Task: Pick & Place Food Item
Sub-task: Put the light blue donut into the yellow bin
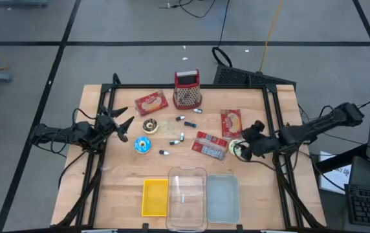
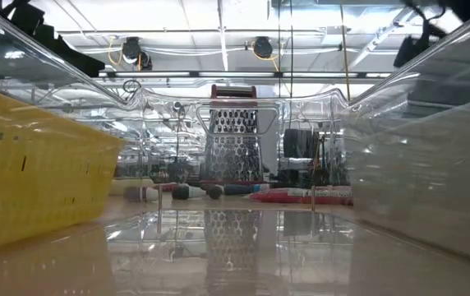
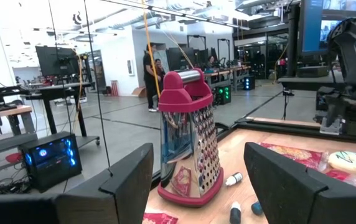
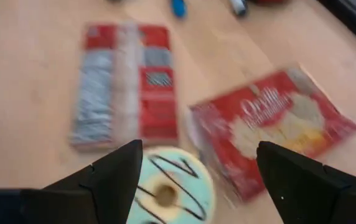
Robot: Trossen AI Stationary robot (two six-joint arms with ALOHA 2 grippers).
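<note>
In the high view the right gripper [image 1: 244,147] stands at the right of the frame, near the right edge of the wooden table [image 1: 120,188], and the pale green doughnut [image 1: 238,147] with dark stripes lies on the table just beside its fingertips. In the right wrist view the doughnut [image 4: 168,190] shows between the two dark fingers [image 4: 112,171], which stand wide apart and hold nothing. A red snack packet [image 1: 231,122] lies just above the doughnut in the high view, and a red and grey packet [image 1: 210,145] lies to its left. The left gripper [image 1: 121,124] waits at the left of the frame, open and empty. At the bottom centre three containers stand side by side: a yellow tray [image 1: 154,197], a clear box [image 1: 187,191] and a pale lid-like tray [image 1: 223,197]; nothing shows inside them.
</note>
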